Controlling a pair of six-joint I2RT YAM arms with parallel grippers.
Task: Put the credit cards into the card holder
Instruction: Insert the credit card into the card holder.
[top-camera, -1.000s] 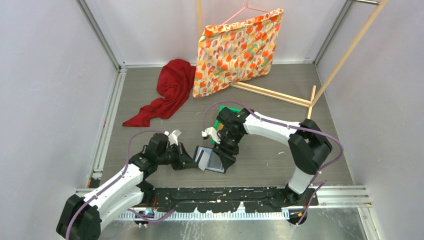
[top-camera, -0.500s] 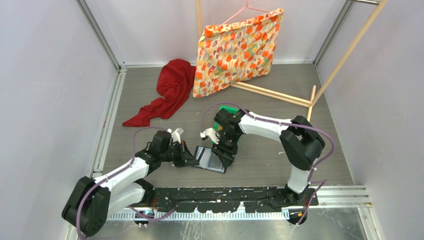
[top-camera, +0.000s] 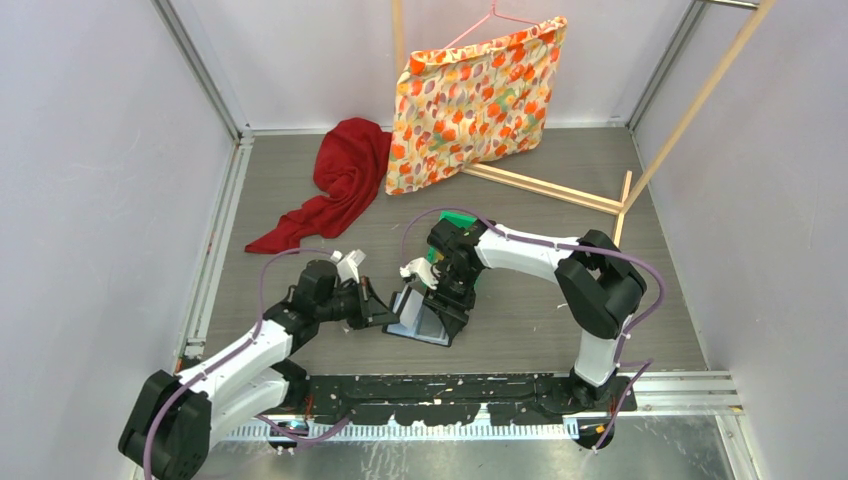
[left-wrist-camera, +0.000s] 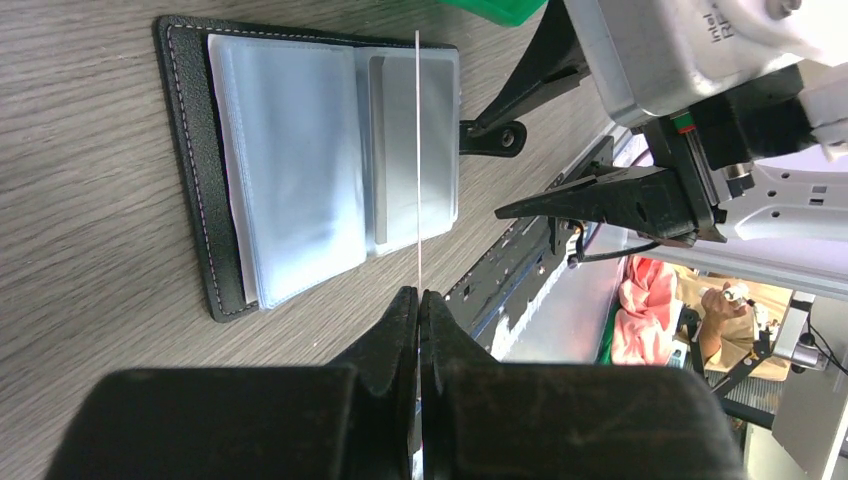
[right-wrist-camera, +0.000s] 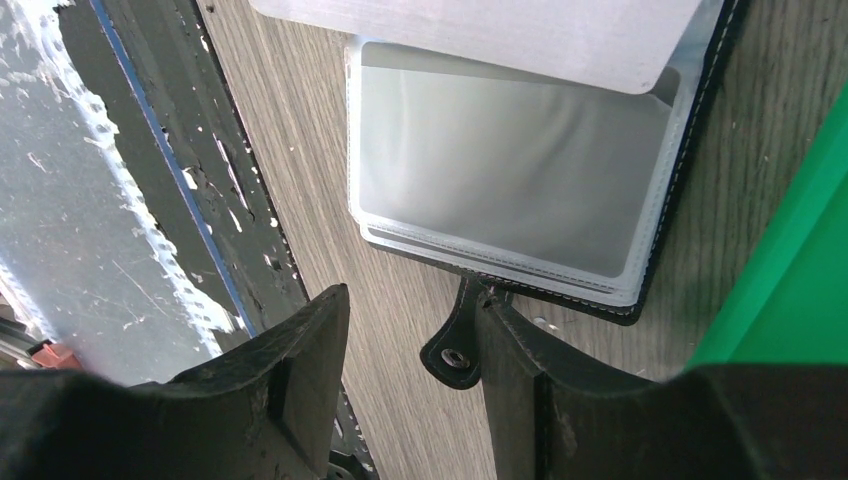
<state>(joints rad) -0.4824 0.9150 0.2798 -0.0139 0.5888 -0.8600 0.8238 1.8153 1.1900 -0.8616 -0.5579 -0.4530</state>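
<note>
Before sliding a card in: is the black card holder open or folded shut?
Open. The card holder lies spread flat on the table, clear pocket pages facing up, snap tab unfastened.

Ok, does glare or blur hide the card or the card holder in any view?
Left wrist: card holder sharp, pockets pale with sheen; the card in the left gripper shows only as a thin edge-on line. Right wrist: pockets reflect grey, near fingers dark and soft. Top: even light, holder small.

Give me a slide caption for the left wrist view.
Left hand pinches a card edge-on, aimed at the open card holder.
</note>
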